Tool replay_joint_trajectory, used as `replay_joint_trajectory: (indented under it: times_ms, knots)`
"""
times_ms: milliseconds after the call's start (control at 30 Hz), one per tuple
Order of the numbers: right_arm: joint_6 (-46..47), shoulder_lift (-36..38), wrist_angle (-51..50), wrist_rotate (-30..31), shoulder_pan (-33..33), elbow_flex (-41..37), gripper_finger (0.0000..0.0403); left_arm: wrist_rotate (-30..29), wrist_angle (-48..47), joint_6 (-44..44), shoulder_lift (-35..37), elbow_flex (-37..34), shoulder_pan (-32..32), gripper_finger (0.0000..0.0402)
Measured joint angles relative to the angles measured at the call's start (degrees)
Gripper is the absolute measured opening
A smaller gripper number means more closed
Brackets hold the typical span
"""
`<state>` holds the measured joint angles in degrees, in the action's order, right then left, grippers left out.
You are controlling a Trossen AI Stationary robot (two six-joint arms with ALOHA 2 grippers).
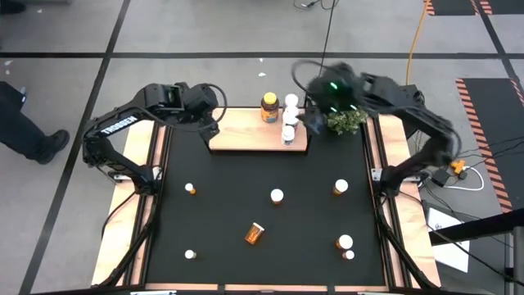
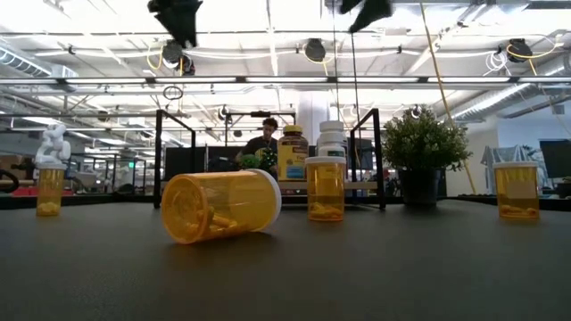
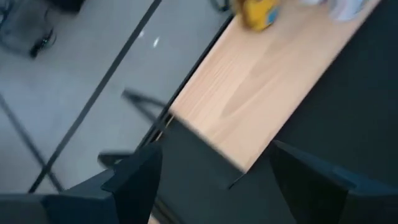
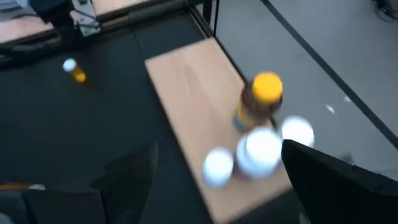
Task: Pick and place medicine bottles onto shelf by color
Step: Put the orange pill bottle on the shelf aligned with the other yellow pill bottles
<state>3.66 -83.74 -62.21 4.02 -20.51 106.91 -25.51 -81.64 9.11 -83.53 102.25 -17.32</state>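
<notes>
The right arm reaches over the shelf's [image 1: 258, 131] right end, its gripper [image 1: 313, 120] just beside the plant [image 1: 346, 120], fingers spread wide and empty. Three white bottles [image 1: 289, 117] and a yellow-lidded jar [image 1: 269, 106] stand close together below it; the rest of the board is bare. The left gripper [image 1: 210, 123] hangs at the shelf's left edge, fingers apart, holding nothing. More bottles are scattered on the black mat [image 1: 229, 221], one orange bottle [image 1: 255, 233] tipped over.
</notes>
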Motion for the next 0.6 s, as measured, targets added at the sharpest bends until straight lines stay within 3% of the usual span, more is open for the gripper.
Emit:
replay_joint_trajectory:
  times_ms: [133,333,600]
  knots:
    - [9.6,4.6,-7.7,12.1,11.0,-2.5,0.0339,4.0,10.5,-5.8,-0.1,-1.7,1.6,0.0294]
    - [25.2,7.8,-11.1,15.5,24.6,-10.3,0.0338,11.9,19.7,-9.9,-0.6,-2.6,4.9,0.0294]
    - [30.6,8.2,-7.1,14.1,39.7,-21.3,0.0338,12.0,15.3,13.0,1.3,-2.6,16.4,0.0293]
